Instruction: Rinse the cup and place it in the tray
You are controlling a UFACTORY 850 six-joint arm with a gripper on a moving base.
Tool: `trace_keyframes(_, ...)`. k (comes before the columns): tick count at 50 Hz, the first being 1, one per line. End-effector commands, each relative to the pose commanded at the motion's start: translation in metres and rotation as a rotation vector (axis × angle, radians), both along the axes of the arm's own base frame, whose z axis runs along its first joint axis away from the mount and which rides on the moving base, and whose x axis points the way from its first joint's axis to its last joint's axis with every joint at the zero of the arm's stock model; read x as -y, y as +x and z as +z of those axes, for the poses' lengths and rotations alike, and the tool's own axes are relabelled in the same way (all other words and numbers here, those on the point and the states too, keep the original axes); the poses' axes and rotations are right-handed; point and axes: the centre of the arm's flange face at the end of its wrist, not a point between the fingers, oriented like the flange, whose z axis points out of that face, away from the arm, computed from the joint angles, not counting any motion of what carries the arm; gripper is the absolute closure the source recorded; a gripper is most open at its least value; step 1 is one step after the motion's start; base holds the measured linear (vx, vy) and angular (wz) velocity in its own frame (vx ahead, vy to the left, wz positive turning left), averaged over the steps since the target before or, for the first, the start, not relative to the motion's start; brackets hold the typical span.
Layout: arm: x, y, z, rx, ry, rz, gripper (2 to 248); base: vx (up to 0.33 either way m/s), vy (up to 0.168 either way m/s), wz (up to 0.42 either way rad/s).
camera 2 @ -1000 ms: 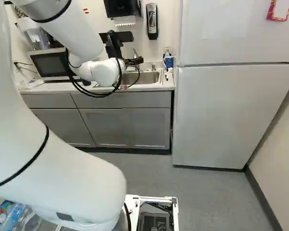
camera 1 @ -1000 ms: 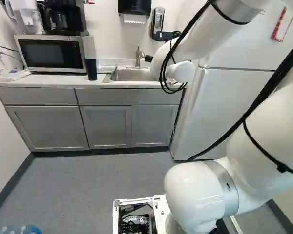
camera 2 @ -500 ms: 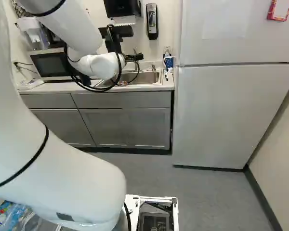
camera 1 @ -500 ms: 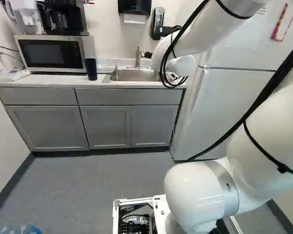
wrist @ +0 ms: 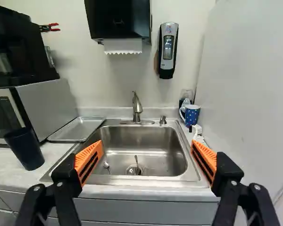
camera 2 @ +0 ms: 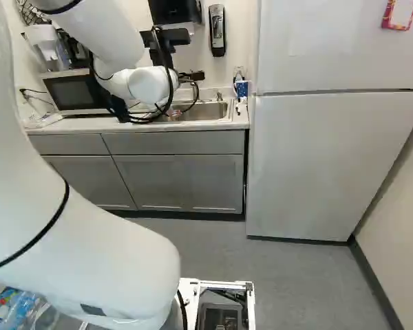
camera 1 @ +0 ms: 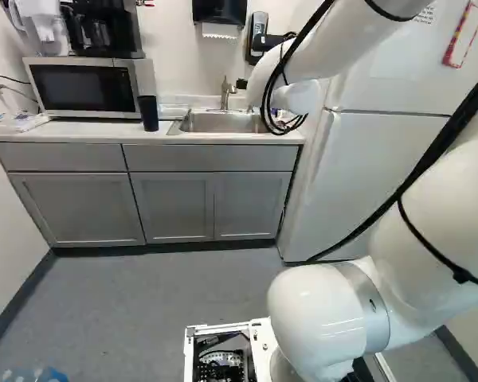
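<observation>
In the right base view my gripper [camera 2: 193,75] shows as a dark shape above the sink's near left part. The wrist view has the gripper [wrist: 147,146] open, nothing between its orange pads, facing the steel sink [wrist: 179,178]. A dark blue cup [wrist: 26,149] stands on the counter left of the sink, beside the microwave; the left base view shows this cup [camera 1: 148,113] too. Behind it, a flat metal tray [wrist: 78,129] lies next to the sink's left rim. A blue patterned mug [wrist: 191,115] stands at the sink's back right corner.
The faucet [wrist: 137,107] rises behind the basin, where two spoon-like utensils lie. A microwave [camera 1: 84,87] stands on the counter [camera 1: 72,131]. A soap dispenser [wrist: 168,49] and a towel dispenser [wrist: 119,21] hang above. The fridge [camera 2: 316,158] borders the sink's right side.
My wrist and gripper have risen somewhat before the sink, their cables shifting with them. The gripper has stayed open. The base, cup and tray have not moved.
</observation>
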Motion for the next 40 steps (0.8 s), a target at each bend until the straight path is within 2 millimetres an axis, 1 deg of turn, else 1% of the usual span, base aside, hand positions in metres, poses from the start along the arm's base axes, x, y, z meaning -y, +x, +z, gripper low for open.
trace_keyframes(40,0.0,0.01,0.034,-0.028,0.0,0.0,3,0.0,0.0,0.0)
